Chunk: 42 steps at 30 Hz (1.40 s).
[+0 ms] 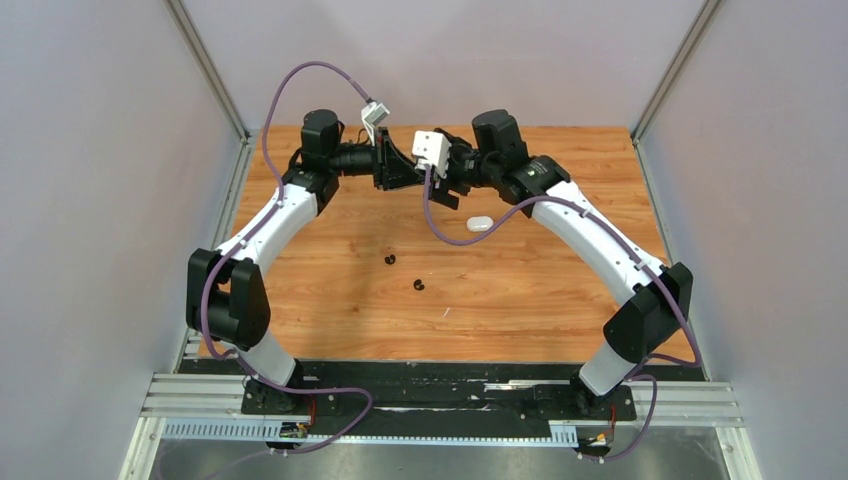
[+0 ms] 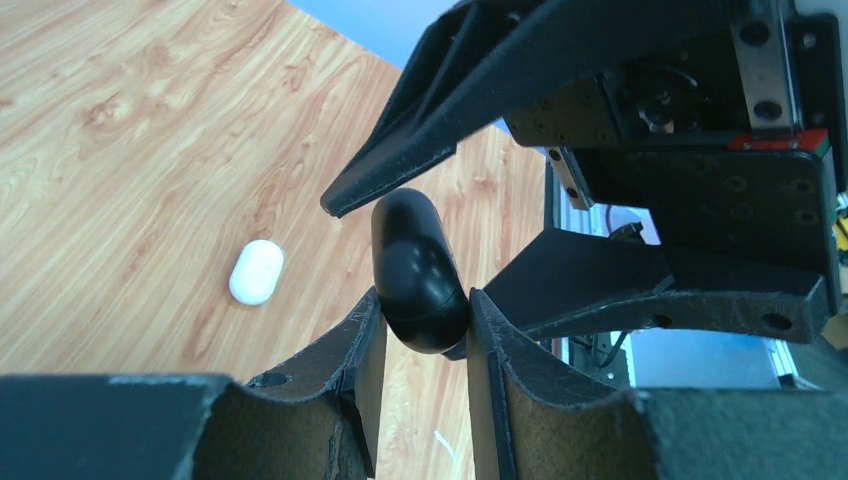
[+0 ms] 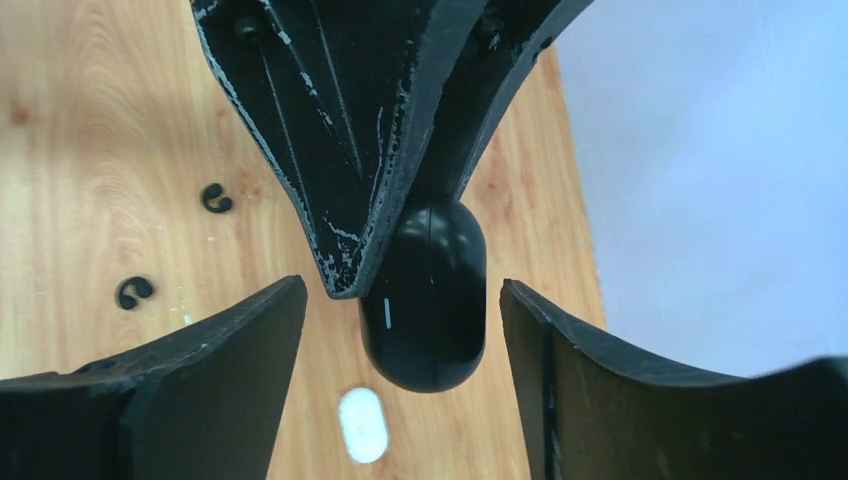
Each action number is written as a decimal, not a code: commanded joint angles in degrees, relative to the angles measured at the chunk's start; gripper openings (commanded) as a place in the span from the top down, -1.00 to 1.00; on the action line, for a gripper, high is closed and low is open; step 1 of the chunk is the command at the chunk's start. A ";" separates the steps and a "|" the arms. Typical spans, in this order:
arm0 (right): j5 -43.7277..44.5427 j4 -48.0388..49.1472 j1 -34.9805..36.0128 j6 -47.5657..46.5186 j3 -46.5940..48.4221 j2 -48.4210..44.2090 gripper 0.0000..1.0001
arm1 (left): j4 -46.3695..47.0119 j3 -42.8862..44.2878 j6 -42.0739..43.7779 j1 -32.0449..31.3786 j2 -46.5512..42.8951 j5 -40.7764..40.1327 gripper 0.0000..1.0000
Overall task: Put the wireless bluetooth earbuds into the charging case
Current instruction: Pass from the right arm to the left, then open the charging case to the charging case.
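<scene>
Left hand (image 2: 425, 310) fingers fill the bottom of its wrist view, and the main risk sits between them: they pinch only the lower end of the black case (image 2: 415, 260), a smooth, rounded shell that could squirt out or swivel under a sideways push. The case hangs in the air over the surface (image 1: 330, 300), so a slip would likely mean a drop and a bounce.

That push could come from the right hand (image 3: 402, 292). Its fingers stand wide apart at 3 and 9 o'clock of the case, touching nothing, with a clear gap on both sides. Closing off-centre would twist the case in the left hand's grip. The four fingers are also crowded and could knock each other.

The case looks shut, so no earbud can go in until it is opened.

Farther off in the top view, the white case (image 1: 480, 223) lies on the surface at about 4 o'clock from the hands. Two black earbuds (image 1: 390, 260) (image 1: 419, 285) lie loose near 6 o'clock, well apart from either case. White earbuds I cannot make out.
</scene>
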 commanded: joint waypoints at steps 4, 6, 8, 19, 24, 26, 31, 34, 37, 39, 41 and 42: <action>-11.53 -5.98 -5.15 14.13 8.04 -0.27 -0.68 | -3.53 1.98 9.97 0.07 -1.50 4.45 1.00; -15.57 -8.45 -7.30 17.29 10.46 0.29 -0.72 | -6.52 2.17 13.78 0.07 -2.01 5.26 1.00; -20.34 -10.15 -9.68 20.49 12.87 0.85 -0.74 | -11.39 2.38 19.58 0.07 -2.72 5.97 1.00; -44.35 -18.87 -13.89 19.67 14.29 5.53 -0.46 | -23.93 -1.28 46.78 -1.12 -11.06 5.24 1.00; -48.78 -18.87 -13.73 19.67 16.08 8.40 -0.40 | -23.40 -5.07 53.34 -2.69 -14.44 1.26 1.00; -49.97 -18.94 -13.71 19.56 16.66 9.28 -0.35 | -21.85 -6.62 54.90 -3.15 -15.34 -0.09 1.00; -51.93 -19.34 -13.28 19.23 17.12 10.75 -0.30 | -18.54 -7.99 54.68 -3.83 -15.54 -1.92 1.00; -52.06 -20.27 -13.09 17.89 17.14 10.86 -0.34 | -16.91 -7.47 52.85 -3.97 -14.37 -2.99 1.00; -50.93 -20.75 -12.88 16.48 16.75 10.73 -0.39 | -14.39 -7.33 49.41 -3.97 -13.72 -3.15 1.00; -49.65 -20.73 -12.67 15.57 16.47 10.85 -0.39 | -11.99 -7.39 47.44 -3.97 -13.54 -3.02 1.00; -48.29 -20.60 -12.41 14.65 16.56 11.13 -0.35 | -11.20 -6.80 46.59 -4.01 -13.25 -2.79 1.00; -47.65 -20.51 -12.33 14.34 16.80 11.35 -0.31 | -11.19 -6.30 46.26 -4.05 -13.14 -2.63 1.00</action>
